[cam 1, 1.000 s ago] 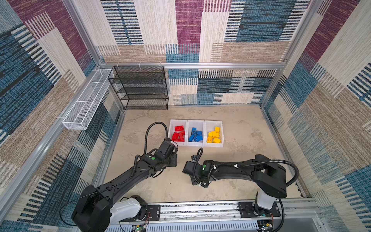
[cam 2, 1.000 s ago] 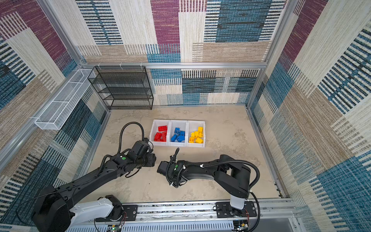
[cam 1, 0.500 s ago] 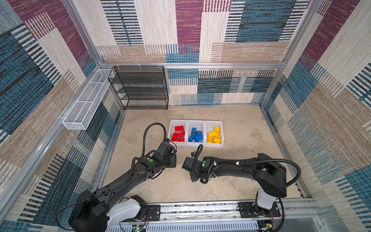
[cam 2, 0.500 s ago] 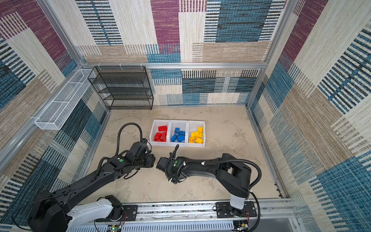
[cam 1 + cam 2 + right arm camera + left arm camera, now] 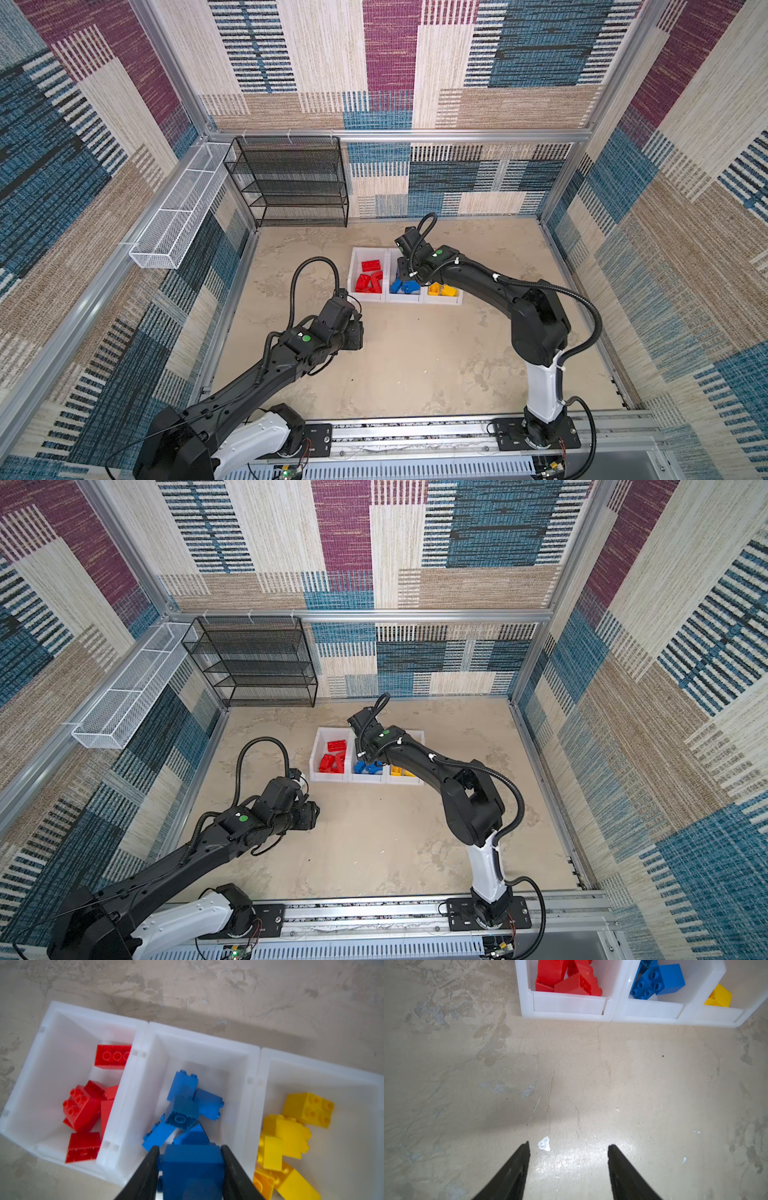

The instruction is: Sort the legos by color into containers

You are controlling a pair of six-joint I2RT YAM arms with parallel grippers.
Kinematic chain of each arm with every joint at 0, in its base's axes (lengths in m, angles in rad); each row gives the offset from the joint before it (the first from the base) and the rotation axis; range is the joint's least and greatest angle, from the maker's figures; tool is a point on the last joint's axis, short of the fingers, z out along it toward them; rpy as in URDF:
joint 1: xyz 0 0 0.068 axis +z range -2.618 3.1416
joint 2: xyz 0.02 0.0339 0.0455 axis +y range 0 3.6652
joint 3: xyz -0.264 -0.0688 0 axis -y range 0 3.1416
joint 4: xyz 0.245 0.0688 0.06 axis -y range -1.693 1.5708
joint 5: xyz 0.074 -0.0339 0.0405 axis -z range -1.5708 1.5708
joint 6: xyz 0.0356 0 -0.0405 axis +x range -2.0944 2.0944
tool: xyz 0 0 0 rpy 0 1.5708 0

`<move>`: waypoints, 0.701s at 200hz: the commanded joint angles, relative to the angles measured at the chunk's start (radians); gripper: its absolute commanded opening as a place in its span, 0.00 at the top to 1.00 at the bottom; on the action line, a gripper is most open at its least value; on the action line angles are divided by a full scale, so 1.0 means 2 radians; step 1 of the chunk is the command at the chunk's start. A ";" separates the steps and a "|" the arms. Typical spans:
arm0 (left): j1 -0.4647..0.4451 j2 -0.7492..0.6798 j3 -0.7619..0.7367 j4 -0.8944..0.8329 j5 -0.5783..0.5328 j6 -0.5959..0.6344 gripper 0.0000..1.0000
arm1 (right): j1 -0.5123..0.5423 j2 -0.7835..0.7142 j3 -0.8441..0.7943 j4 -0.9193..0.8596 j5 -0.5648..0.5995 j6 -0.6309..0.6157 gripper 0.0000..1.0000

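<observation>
In both top views the right arm [image 5: 478, 282] reaches across to the row of three white bins. Its end hangs over the middle bin [image 5: 405, 298], where the blue bricks [image 5: 405, 286] lie. Red bricks [image 5: 370, 282] sit in the left bin [image 5: 354, 270] and yellow bricks [image 5: 442, 289] in the right bin [image 5: 442, 300]. The left arm [image 5: 291, 357] is low over the worktop [image 5: 436, 365], nearer to me and to the left of the bins, apart from them. I see no loose brick on the worktop.

In the left wrist view, the left fingers [image 5: 517, 1169] stand moderately wide with nothing between them. Only bare worktop lies beneath, and the bins' near walls are ahead, well apart.

In the right wrist view, the right fingers [image 5: 145, 1172] are clamped on a held blue brick [image 5: 192, 1167], one finger on each side face. It looks roughly square from here, so I cannot call a long axis.

What matters for the coming move is that the blue pile and the middle bin's floor lie straight below the held brick. It hangs about midway between the walls shared with the red and yellow bins. The bin's length runs near to far, which leaves slack that way.

I judge this the drop step, probably for the last brick. The right arm is already in place and needs no sideways shift, only to part its fingers. The heaped blue bricks below could bounce it toward a neighbouring bin.
</observation>
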State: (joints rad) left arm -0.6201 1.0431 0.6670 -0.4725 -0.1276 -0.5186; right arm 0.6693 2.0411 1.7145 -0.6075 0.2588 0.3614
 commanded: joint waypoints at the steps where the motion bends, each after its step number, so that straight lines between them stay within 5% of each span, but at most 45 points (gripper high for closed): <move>1: 0.000 -0.008 -0.005 -0.006 0.000 -0.015 0.37 | -0.015 0.028 0.034 0.008 -0.011 -0.026 0.53; 36: 0.000 -0.014 -0.005 -0.010 -0.005 -0.012 0.37 | -0.029 0.040 0.063 0.001 -0.016 -0.020 0.23; 95: 0.002 -0.023 -0.004 0.013 -0.032 -0.002 0.36 | -0.034 -0.025 0.009 0.022 -0.013 -0.026 0.19; 140: 0.019 -0.050 0.019 0.041 -0.134 0.082 0.33 | -0.060 -0.205 -0.158 0.149 0.017 -0.049 0.16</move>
State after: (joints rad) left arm -0.6029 0.9813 0.6762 -0.4599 -0.2211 -0.4904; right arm 0.5797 1.8191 1.5509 -0.5129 0.2321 0.3012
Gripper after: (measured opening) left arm 0.656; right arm 0.827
